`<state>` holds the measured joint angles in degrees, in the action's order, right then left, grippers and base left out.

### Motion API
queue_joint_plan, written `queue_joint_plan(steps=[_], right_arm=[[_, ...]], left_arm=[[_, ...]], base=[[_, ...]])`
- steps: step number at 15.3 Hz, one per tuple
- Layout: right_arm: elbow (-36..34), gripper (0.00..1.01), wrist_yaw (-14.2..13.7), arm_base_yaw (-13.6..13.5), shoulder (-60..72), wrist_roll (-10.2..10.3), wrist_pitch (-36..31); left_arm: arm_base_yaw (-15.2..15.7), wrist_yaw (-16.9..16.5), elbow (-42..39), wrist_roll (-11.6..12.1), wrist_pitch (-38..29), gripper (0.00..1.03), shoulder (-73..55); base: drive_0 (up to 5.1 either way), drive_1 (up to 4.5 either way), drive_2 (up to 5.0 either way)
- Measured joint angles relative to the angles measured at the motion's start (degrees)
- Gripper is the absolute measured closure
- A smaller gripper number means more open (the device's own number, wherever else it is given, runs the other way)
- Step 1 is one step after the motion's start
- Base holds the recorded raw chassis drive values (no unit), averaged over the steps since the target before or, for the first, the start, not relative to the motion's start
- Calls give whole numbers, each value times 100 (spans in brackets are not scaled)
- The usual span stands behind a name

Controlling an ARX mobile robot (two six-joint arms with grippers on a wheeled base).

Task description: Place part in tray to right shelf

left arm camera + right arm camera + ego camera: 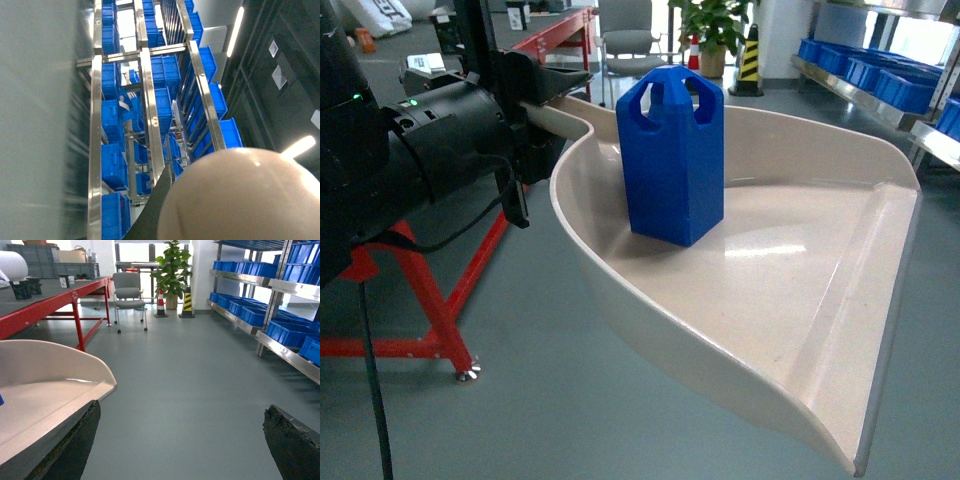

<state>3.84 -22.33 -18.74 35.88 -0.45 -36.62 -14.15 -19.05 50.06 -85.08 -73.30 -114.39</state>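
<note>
The cream-white tray [800, 260] hangs in the air above the floor, filling the middle of the head view. The blue part [672, 155] stands upright in its back half. My left gripper [560, 92] is shut on the tray's long handle [560, 120] at upper left. In the left wrist view the tray's rounded back [245, 200] fills the lower right beside one dark finger [157, 210]. My right gripper [181, 407] is open and holds nothing, just right of the tray's front lip [75, 390]. The right shelf [880, 90] with blue crates [295, 335] stands to the right.
A red-framed workbench [45, 300] runs along the left. A grey chair [129, 295], a potted plant [172, 265] and striped cones [187, 300] stand at the far end. Grey floor [190, 365] lies between. Steel racks of blue crates [160, 100] fill the left wrist view.
</note>
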Motion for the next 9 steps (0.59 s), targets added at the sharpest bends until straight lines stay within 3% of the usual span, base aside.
queue_joint_plan(steps=[5,8,9], right_arm=[[0,3,-13,4,-2,0,-9],[0,3,-13,2,-35,0,-7],[0,3,-15,2,-31,0,-4]], left_arm=[[-118,-74,0,-4,-24,91,0],[-31,-26,-15,-2,13,91,0],[-24,-13,-15,0,-11,91,0]], base=[[512,-234,-234],[512,-234,-234],[1,435,-432]])
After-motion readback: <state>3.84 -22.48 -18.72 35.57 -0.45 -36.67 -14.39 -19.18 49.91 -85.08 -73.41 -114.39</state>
